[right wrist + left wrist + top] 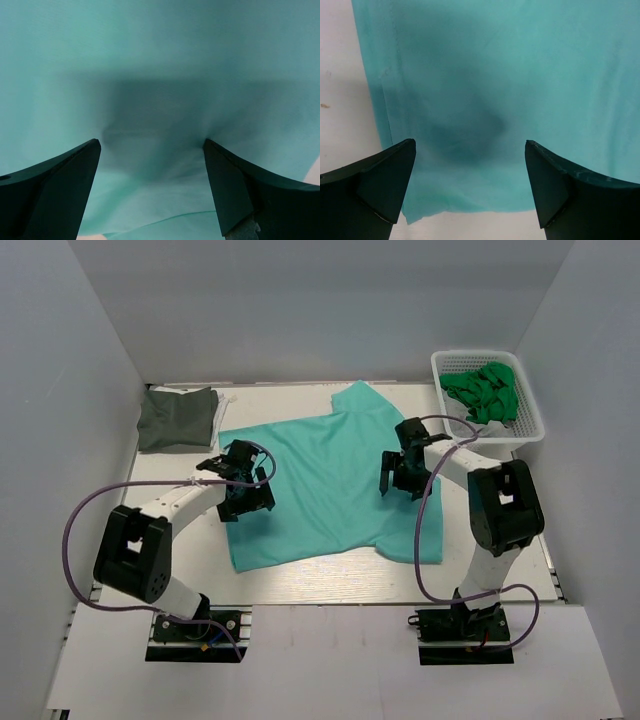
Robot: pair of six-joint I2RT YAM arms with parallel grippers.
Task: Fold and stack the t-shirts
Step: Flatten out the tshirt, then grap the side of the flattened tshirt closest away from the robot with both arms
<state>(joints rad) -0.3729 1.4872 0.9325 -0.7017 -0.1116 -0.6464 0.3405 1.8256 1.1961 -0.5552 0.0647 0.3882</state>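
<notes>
Bunching threatens the teal t-shirt (325, 495) if our left gripper (243, 486), nine o'clock, and right gripper (402, 472), three o'clock, both spread, close unevenly.

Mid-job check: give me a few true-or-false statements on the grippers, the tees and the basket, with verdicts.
1. The left gripper and right gripper are both open above the teal tee. True.
2. The teal tee is folded. False: it lies spread out flat.
3. The grey tee lies on top of the teal tee. False: it sits folded at the far left, beside it.
4. The basket holds green cloth. True.
</notes>
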